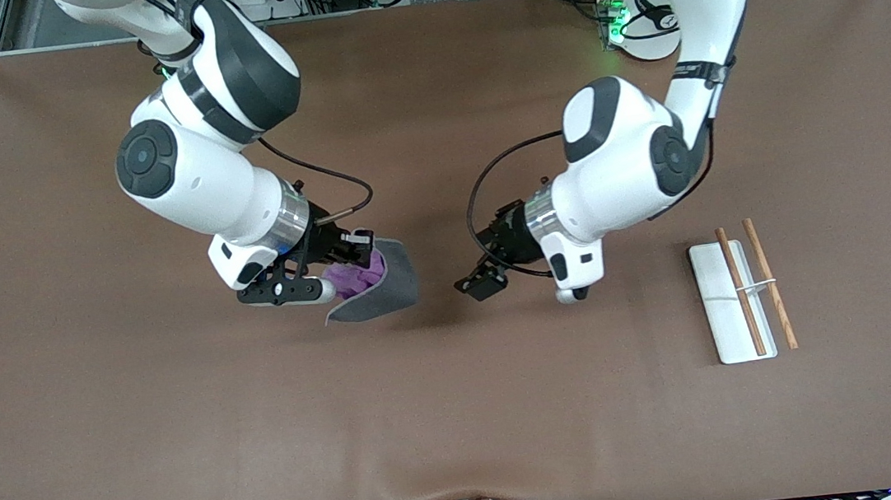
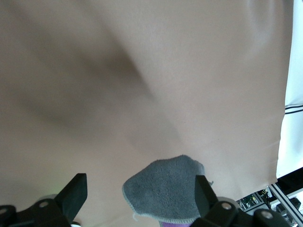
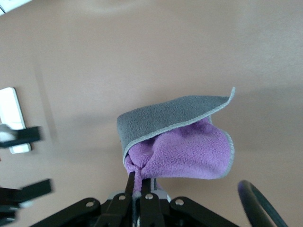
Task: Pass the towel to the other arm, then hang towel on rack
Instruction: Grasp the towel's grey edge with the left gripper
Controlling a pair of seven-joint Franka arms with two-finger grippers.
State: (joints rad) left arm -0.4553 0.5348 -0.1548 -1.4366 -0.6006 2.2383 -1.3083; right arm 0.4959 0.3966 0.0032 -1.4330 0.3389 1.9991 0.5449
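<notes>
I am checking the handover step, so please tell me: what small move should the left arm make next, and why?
Probably the left gripper should ease toward the small purple-and-grey cloth towel until the free grey edge lies between its fingers. The right gripper holds the towel pinched above the brown table, and the left gripper is open, facing it with a gap between. The white rack with wooden rods comes later.

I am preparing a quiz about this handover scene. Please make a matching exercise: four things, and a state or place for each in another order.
Things:
1. towel
2. right pincer
3. left pincer
4. rack

States:
A. open, facing the cloth
B. on the table, toward the left arm's end
C. shut on the cloth
D. held up, purple face folded inside the grey

Pairs: 1-D, 2-C, 3-A, 4-B
</notes>
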